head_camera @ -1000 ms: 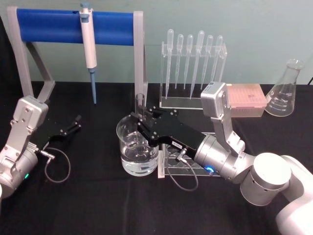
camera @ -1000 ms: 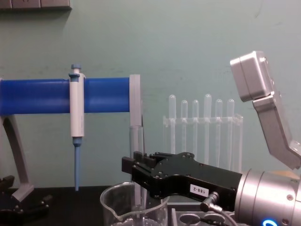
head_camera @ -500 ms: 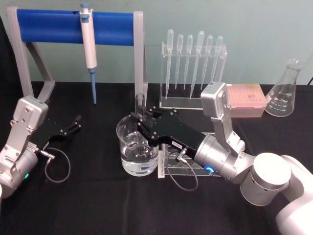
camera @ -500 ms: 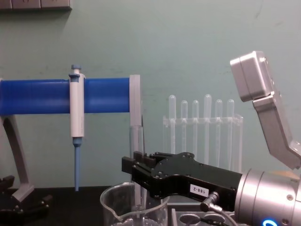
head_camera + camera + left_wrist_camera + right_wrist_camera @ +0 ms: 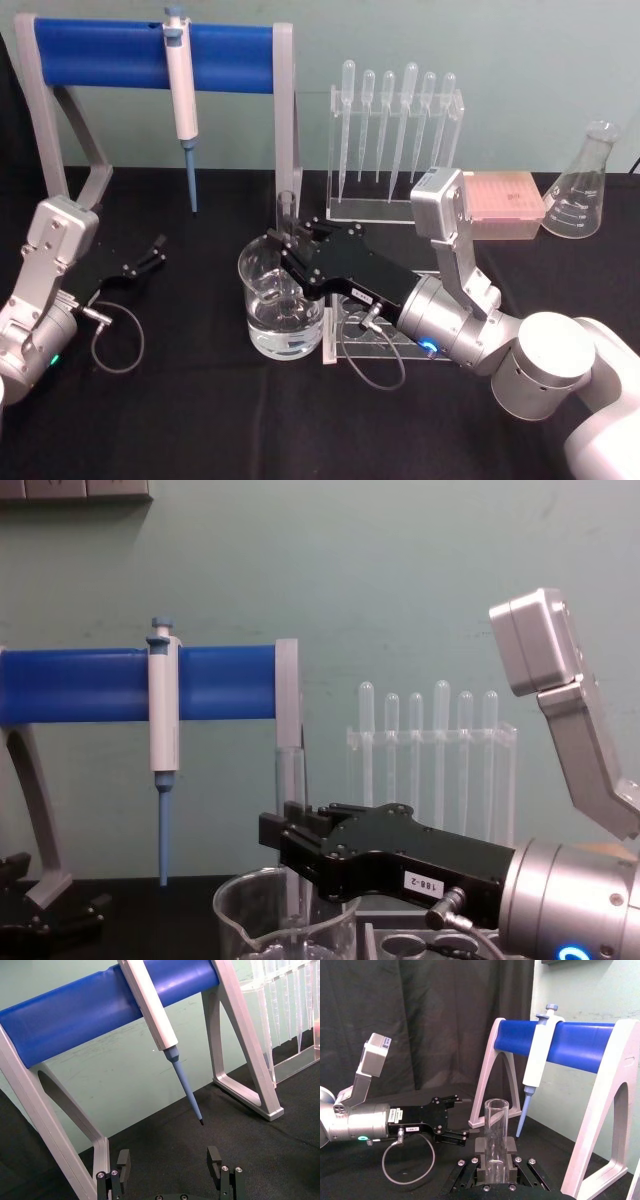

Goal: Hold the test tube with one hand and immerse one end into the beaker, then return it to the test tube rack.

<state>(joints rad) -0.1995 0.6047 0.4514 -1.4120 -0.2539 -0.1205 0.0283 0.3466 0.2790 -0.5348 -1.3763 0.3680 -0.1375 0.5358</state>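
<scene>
Test tube (image 5: 286, 212) stands upright, clamped in my right claw (image 5: 284, 248), its lower end down inside the beaker (image 5: 258, 318), which holds clear liquid. My left claw (image 5: 148, 252) rests on the black table (image 5: 200, 420) well to the left, fingers spread apart.

A pale green wall (image 5: 520, 50) closes off the room in front of you, plain and evenly lit. Your counter (image 5: 200, 420) lies under matte black cloth right to its near edge. To your left a black curtain (image 5: 420, 1020) hangs in soft folds and meets the green wall at a corner. Grey fittings (image 5: 70, 488) sit high on that wall.
</scene>
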